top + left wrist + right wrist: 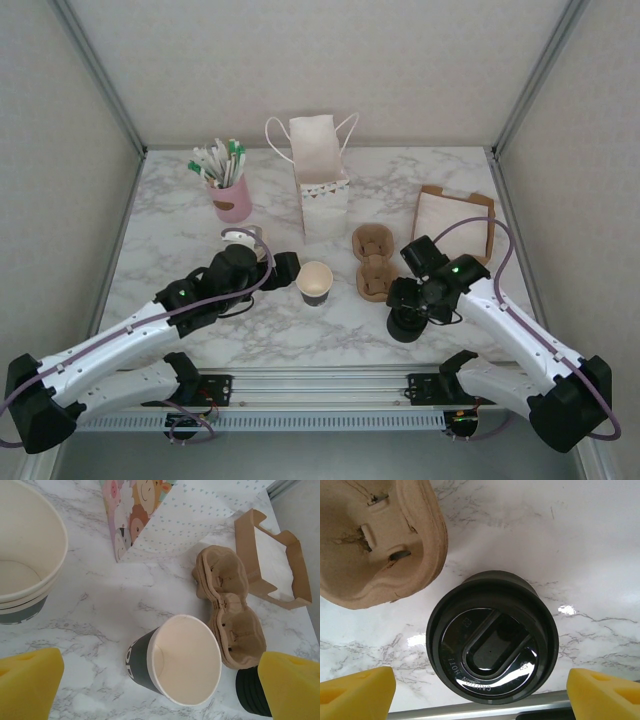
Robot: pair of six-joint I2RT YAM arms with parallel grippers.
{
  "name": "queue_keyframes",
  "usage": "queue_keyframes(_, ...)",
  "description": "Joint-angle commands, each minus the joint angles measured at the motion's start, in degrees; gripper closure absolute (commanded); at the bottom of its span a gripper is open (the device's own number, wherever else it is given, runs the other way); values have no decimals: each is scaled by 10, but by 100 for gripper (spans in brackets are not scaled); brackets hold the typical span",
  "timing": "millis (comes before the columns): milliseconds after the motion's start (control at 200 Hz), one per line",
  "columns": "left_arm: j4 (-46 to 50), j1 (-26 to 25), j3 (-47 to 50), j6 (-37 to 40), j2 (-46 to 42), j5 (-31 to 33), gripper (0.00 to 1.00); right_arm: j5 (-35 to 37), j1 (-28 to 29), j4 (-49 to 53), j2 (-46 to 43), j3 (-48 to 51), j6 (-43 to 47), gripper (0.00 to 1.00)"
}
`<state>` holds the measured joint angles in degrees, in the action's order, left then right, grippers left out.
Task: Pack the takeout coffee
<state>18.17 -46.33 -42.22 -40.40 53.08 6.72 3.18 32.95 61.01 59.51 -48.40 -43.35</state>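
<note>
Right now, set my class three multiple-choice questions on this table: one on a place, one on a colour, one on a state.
1. Where is the lidless cup? A left of the cup carrier; B right of it; C on top of it.
2. What colour is the pot at the back left? A pink; B blue; C green.
3. The right arm's jaws are: A shut on the cup; B open over the stack of lids; C shut on the carrier.
Answers: 1 A, it stands left of the carrier; 2 A, pink wall; 3 B, pads wide apart.
</note>
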Motion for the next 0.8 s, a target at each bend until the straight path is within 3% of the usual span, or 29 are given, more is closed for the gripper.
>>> queue_keyframes(0, -4, -3, -6, 13, -1, 9, 0, -7, 4, -16, -1, 9, -8, 10)
queue_keyframes(796, -2, -3, 2, 6, 4, -7, 0, -6, 4, -24, 36, 42, -17, 13)
